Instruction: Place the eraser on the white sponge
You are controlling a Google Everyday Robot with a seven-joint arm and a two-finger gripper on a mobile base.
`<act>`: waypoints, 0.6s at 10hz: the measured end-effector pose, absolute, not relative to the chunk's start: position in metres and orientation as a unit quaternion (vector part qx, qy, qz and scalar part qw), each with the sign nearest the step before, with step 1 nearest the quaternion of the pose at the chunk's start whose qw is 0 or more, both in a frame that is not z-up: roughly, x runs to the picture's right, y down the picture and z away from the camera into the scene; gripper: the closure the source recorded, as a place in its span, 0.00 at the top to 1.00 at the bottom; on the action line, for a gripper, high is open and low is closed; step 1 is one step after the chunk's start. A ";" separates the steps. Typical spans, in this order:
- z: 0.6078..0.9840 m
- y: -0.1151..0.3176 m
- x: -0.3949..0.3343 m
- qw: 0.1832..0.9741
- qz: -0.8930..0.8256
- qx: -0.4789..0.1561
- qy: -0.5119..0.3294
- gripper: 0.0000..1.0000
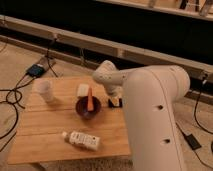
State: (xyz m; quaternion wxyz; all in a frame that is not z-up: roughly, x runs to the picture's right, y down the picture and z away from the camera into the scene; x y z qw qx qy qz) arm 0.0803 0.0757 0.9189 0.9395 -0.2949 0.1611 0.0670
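Gripper (114,100) is down at the table's (45,127) right edge, jaws spread wide. Eraser (117,105) shows dark right under it; contact, I can't tell. White sponge (82,90) sits apart, beyond the bowl (88,108).

table (45,125): pale wood, matt, planked | arm (150,115): smooth white shell, faint sheen | bowl (80,111): dark, slightly glossy | gripper (116,102): white, matt, low at table's right edge, beside bowl | sponge (82,90): white, soft, matt | bottle (82,140): white, smooth, plastic-looking | cup (45,91): white, matt
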 end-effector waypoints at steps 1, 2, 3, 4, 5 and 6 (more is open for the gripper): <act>0.924 0.078 0.079 0.940 0.062 -0.302 0.146 0.65; 0.931 0.080 0.077 0.940 0.050 -0.314 0.125 0.65; 0.935 0.080 0.078 0.940 0.042 -0.319 0.116 0.65; 0.939 0.079 0.080 0.939 0.033 -0.324 0.107 0.65; 0.941 0.078 0.083 0.939 0.026 -0.328 0.102 0.65; 0.944 0.075 0.088 0.938 0.018 -0.332 0.098 0.65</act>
